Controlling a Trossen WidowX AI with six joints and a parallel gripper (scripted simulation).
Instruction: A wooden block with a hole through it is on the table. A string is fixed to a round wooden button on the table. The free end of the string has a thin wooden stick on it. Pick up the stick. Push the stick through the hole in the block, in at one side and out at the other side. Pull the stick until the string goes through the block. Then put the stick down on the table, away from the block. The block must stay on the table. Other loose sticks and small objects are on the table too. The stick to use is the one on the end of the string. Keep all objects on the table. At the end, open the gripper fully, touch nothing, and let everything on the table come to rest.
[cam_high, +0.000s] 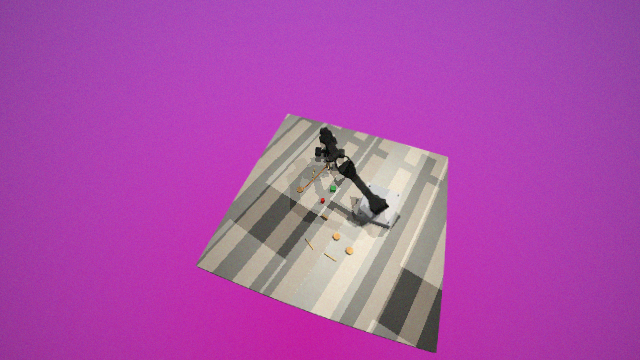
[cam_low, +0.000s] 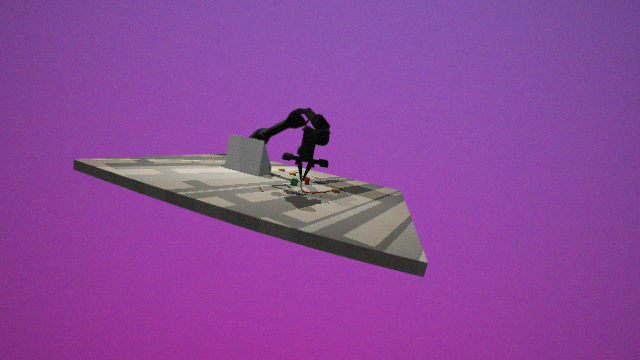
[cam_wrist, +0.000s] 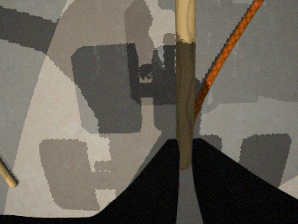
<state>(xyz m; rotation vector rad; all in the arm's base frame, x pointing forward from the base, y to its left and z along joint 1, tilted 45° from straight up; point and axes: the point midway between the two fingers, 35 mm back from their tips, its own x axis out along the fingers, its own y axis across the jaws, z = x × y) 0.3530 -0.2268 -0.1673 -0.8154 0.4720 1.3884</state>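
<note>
My gripper (cam_high: 328, 164) (cam_low: 302, 179) (cam_wrist: 184, 148) points down near the table and is shut on the thin wooden stick (cam_wrist: 185, 65), which runs from the fingertips to the top edge of the wrist view. The orange string (cam_high: 314, 178) (cam_low: 320, 192) (cam_wrist: 222, 62) runs from beside the fingertips to the round wooden button (cam_high: 300, 189) (cam_low: 335, 190). Its join with the stick is hidden. A small brown piece (cam_high: 324, 217), apparently the wooden block, lies on the table well away from the fingers. Its hole is too small to see.
A green cube (cam_high: 333, 188) (cam_low: 294, 182) and a red object (cam_high: 322, 200) (cam_low: 307, 181) stand between the gripper and that piece. Loose sticks (cam_high: 309, 244) (cam_high: 330, 257) and two buttons (cam_high: 336, 236) (cam_high: 349, 250) lie farther off. Another stick end (cam_wrist: 9, 172) shows at the wrist view's left.
</note>
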